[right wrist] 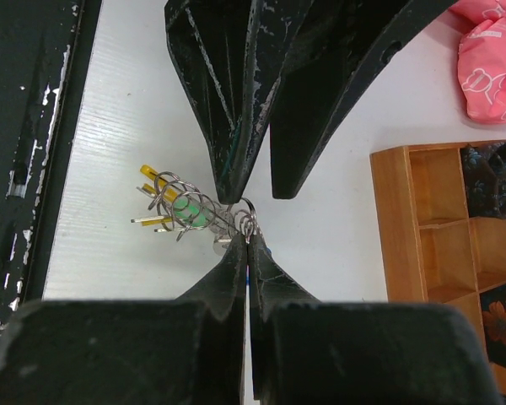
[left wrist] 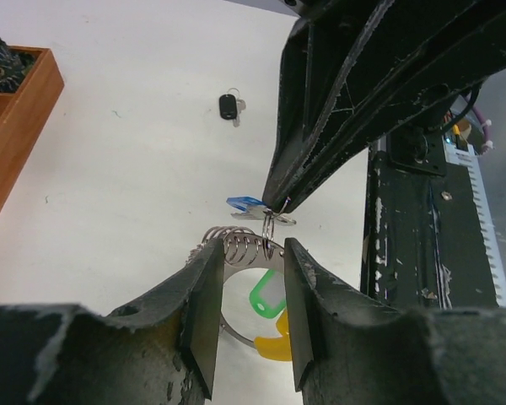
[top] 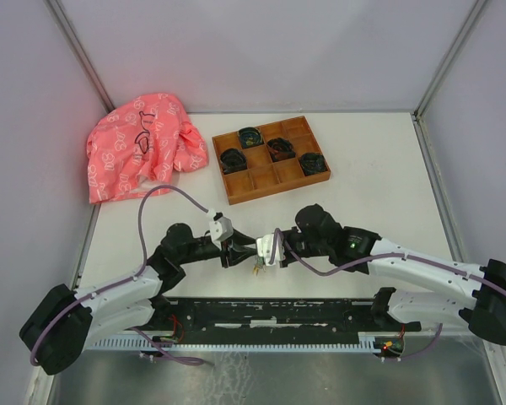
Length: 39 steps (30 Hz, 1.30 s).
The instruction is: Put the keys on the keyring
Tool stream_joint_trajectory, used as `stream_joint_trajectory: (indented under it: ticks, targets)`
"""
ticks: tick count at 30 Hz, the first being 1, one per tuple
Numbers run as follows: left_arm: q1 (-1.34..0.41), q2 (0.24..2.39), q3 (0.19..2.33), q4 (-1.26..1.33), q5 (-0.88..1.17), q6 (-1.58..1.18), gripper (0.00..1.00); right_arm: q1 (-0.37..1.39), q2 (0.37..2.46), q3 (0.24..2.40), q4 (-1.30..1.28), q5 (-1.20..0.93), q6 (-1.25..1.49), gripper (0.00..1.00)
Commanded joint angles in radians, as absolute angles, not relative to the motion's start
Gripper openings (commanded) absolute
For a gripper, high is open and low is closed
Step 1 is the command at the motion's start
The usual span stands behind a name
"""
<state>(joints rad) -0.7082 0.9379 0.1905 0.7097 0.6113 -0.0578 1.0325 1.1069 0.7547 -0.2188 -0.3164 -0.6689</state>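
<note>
At the centre of the tabletop point(top: 379, 169), just ahead of the arm bases, we see the two claws meet tip to tip. The right claw point(right wrist: 246, 245) is pressed fully closed. It pinches the small split ring of the tiny blue-headed key point(left wrist: 244, 202), a metal key with a bright blue plastic head, held clear of the tabletop. The left claw point(left wrist: 251, 253) stands partly open. The grey metal loop of the keyring point(right wrist: 188, 207), with its small green tag point(left wrist: 266, 297) and yellow tag point(left wrist: 274, 348), sits between its two fingers, and we cannot tell whether they bear on it. The key's small ring touches the keyring's coils.

The black-headed key point(left wrist: 228, 105), also tiny and metal, lies alone in the upper middle of the left wrist view, well apart from both claws. The compartmented wooden tray point(top: 274, 190) and the pink printed cloth point(top: 135, 156) lie toward the top of the overhead view.

We judge the step in hand to be threading the blue-headed key onto the keyring, though we cannot tell whether it is fully on. The next move calls for the keyring to be held steady while the small ring is worked along the coil. After that comes the black-headed key.
</note>
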Motion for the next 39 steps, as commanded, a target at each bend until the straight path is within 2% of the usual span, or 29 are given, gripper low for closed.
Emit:
stream_joint_trajectory:
  ticks: [1,9,14,21,25,27,28,39]
  targets:
    - [-0.707,0.953,0.255,0.674,0.699,0.030,0.42,1.037,1.108,0.810,-0.213,-0.352,-0.707,0.01]
    - [-0.707,1.002,0.295,0.657,0.762,0.066,0.42,1.038,1.111,0.816,-0.229,-0.362,-0.718,0.01]
    - [-0.706,1.030,0.324,0.626,0.802,0.078,0.38,1.040,1.111,0.820,-0.230,-0.360,-0.722,0.01]
    - [-0.707,1.074,0.347,0.600,0.824,0.079,0.22,1.039,1.104,0.825,-0.235,-0.361,-0.723,0.01]
    - [-0.707,1.077,0.352,0.575,0.818,0.086,0.19,1.040,1.081,0.821,-0.240,-0.349,-0.722,0.01]
    - [-0.707,1.077,0.355,0.571,0.814,0.087,0.11,1.039,1.072,0.820,-0.242,-0.347,-0.721,0.01]
    - [-0.706,1.077,0.356,0.571,0.812,0.086,0.04,1.040,1.071,0.821,-0.245,-0.347,-0.721,0.01]
    - [-0.707,1.025,0.326,0.614,0.736,0.031,0.03,1.040,1.034,0.758,-0.267,-0.260,-0.704,0.01]
